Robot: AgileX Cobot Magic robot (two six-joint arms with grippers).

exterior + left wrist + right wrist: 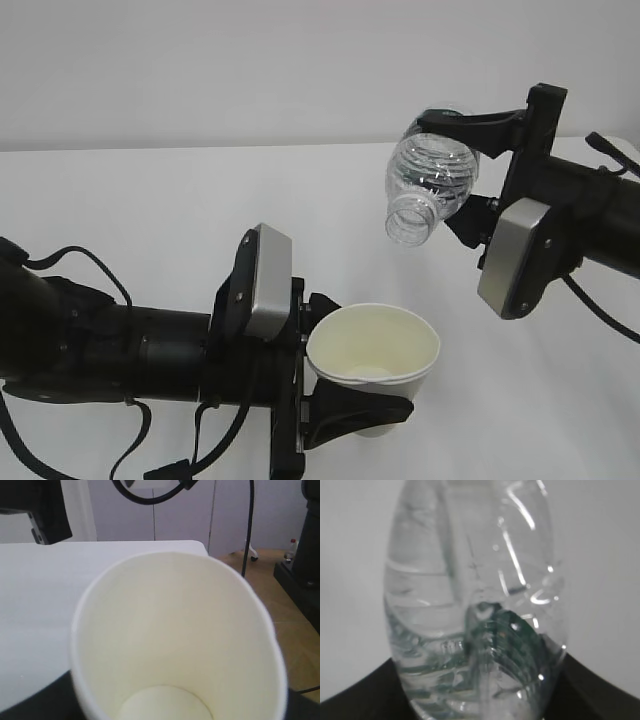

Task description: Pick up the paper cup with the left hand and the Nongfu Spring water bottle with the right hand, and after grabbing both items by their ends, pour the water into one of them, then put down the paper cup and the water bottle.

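Matt paper cup [373, 352], glossy plastic bottle [430, 185]

My view is filled down the middle by the Nongfu Spring water bottle [475, 605], clear ribbed plastic seen up close and blurred. Bright glints streak its upper right side, and a dark green patch shows through the lower middle. My black fingers [355, 692] frame it at both bottom corners, closed against its sides. Behind it lies plain pale grey

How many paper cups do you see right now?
1. The paper cup sits upright in the left gripper, below and left of the tilted water bottle. No others show.
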